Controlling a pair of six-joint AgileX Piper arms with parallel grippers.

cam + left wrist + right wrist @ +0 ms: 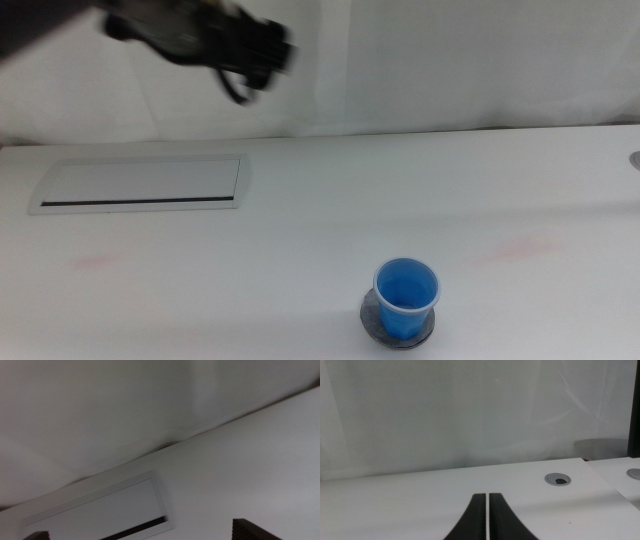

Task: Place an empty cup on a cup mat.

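The blue cup (406, 297) stands upright and empty on the round dark grey cup mat (372, 317), near the table's front edge, right of centre. No gripper touches it. My left gripper (272, 52) hangs blurred high above the table's far left, well away from the cup. Its own wrist view shows the left gripper (145, 532) open, with the two jaw tips far apart and nothing between them. My right gripper (486, 496) is shut and empty, low over bare table, and does not appear in the middle view. Neither wrist view shows the cup or the mat.
A rectangular silver-grey panel with a dark slot (140, 185) lies flush in the table at the back left, also under the left gripper as the panel (105, 507). A round cable grommet (558, 479) sits at the far right edge. A white curtain backs the table.
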